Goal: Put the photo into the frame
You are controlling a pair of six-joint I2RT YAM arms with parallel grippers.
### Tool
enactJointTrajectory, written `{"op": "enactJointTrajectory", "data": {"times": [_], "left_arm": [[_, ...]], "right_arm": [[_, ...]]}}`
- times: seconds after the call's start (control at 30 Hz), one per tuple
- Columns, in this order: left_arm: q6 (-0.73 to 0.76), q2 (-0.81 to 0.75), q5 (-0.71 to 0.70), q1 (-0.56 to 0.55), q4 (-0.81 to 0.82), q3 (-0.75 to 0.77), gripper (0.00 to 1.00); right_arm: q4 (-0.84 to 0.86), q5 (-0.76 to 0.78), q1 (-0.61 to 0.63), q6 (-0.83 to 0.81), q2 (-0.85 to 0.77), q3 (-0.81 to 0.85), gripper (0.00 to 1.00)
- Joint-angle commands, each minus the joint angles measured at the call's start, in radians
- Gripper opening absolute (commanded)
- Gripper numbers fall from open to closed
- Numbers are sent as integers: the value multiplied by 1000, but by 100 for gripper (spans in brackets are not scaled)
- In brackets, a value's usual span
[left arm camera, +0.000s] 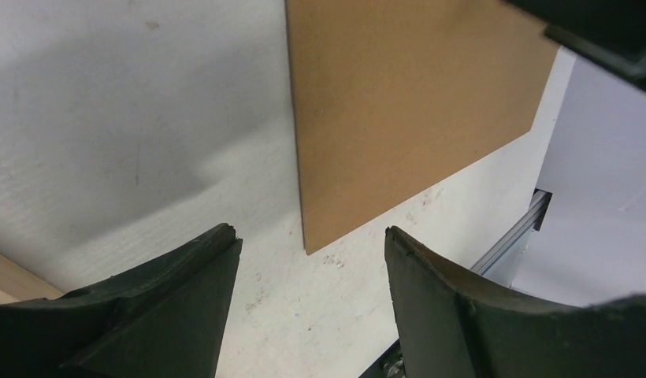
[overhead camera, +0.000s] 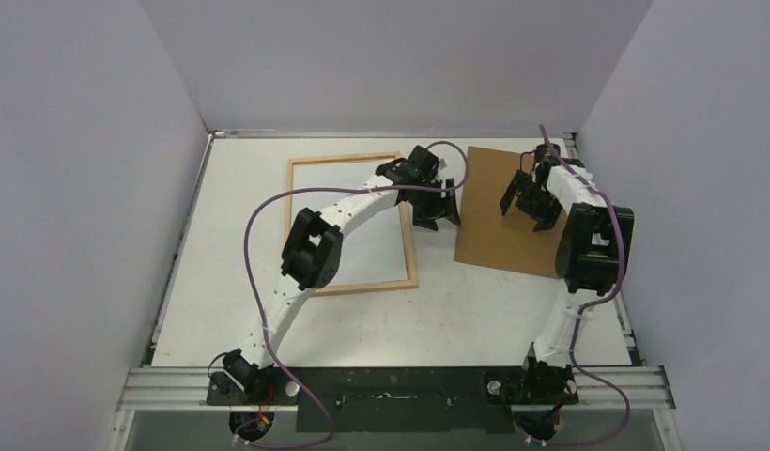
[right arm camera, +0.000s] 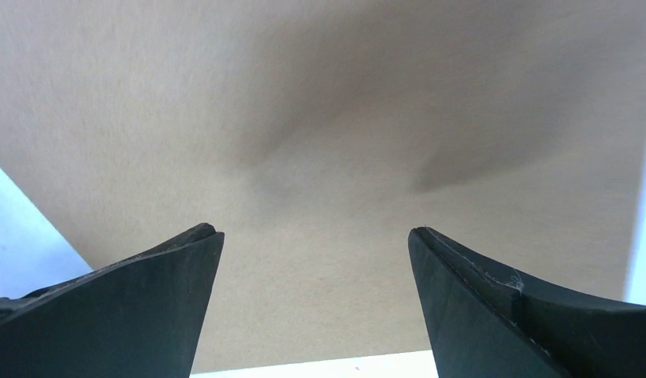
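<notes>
We see a white table (overhead camera: 475, 310) bearing a brown board (overhead camera: 499, 211); the light-wood frame (overhead camera: 367, 286) lies flat just left of it. The left gripper (left arm camera: 308, 236) hovers at the board's left edge and the right gripper (right arm camera: 316, 232) above the board, both spread wide and empty.

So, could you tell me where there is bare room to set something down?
Bare table lies between the near rail of the frame and the arm bases, and left of the frame. Crowded: the gap between frame and brown board, where the left hand hovers.
</notes>
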Motion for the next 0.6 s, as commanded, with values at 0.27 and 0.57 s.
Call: {"op": "enactJointTrajectory", "data": {"times": [0.27, 0.57], "left_arm": [[-72, 51, 2, -47, 11, 3, 65], [-114, 118, -63, -77, -16, 56, 64]], "right_arm": [[97, 265, -197, 29, -107, -39, 99], [205, 108, -303, -36, -86, -112, 100]]}}
